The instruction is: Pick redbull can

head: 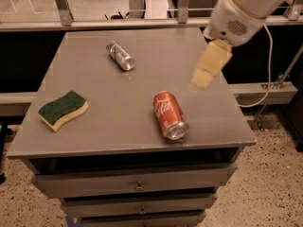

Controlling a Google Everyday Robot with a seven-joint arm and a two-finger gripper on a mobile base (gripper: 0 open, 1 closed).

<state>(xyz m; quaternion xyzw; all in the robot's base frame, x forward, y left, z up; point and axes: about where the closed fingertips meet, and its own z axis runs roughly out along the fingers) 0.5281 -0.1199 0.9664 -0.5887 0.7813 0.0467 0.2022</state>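
Evidently mid-approach, the claw (204, 77), empty but how far open I cannot tell, hovers at the counter's (118, 112) two o'clock; next it must reach the silver can (120, 56) at eleven.

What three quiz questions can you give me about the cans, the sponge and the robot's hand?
1. Is the gripper touching the redbull can?
2. True or false: the red cola can lies on its side on the table.
3. Which thing is nearest the picture's left edge? A redbull can, B sponge, C red cola can.
Key: 1. No; the gripper hangs above the table's right part, apart from both cans. 2. True. 3. B.
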